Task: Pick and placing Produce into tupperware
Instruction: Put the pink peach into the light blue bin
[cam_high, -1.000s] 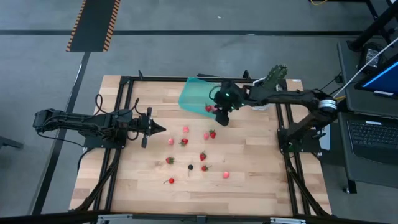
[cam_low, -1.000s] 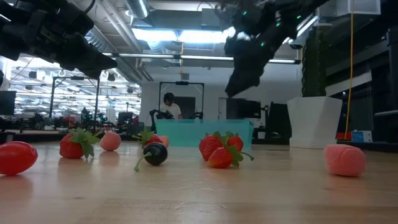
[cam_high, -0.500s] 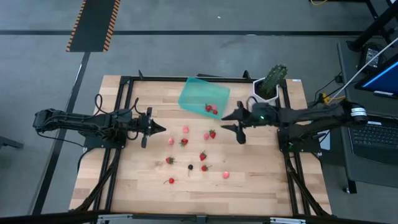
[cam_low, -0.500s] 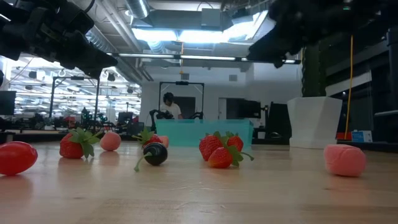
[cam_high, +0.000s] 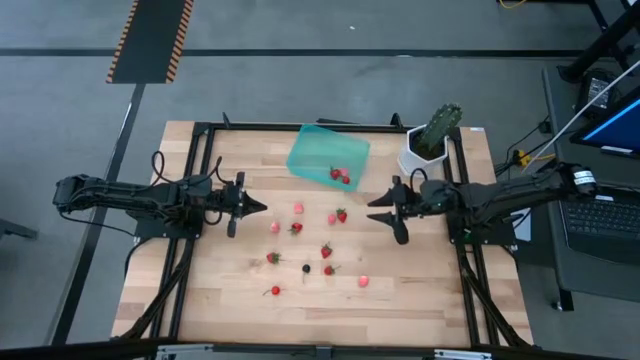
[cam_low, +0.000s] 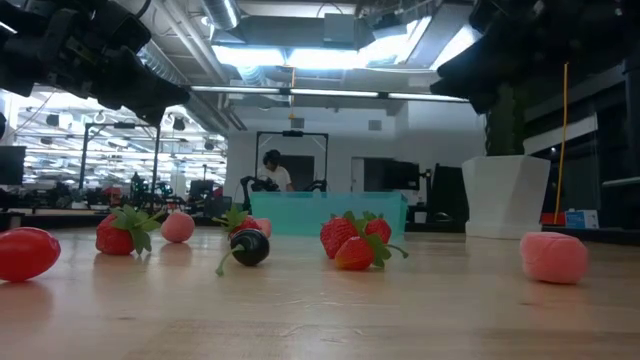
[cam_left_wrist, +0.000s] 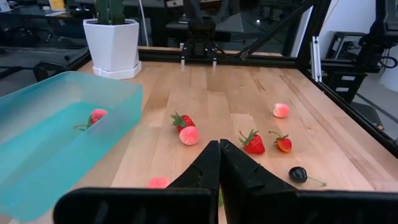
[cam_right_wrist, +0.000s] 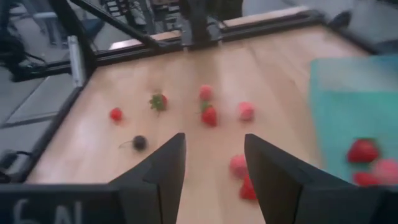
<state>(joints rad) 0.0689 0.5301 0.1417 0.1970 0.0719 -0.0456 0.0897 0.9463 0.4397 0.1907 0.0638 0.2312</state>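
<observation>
The teal tupperware lies at the table's far middle with a few red berries in its near right corner. More Produce lies scattered on the wood in front of it: red strawberries, pale pink pieces and one dark berry. My right gripper hovers open to the right of the scatter, pointing toward the table's left; nothing is between its fingers. My left gripper waits shut at the scatter's left side, its fingers closed together on nothing.
A green cactus in a white pot stands at the far right, just behind my right arm. Black frame rails run along the table's left, right and far sides. Bare wood lies along the near edge. A person sits in the room beyond the table.
My right gripper has drawn back from above the tupperware's near right corner toward the table's right edge and a little toward the near edge. It has tipped up from pointing steeply down to nearly level. The berries on the table have not moved.
</observation>
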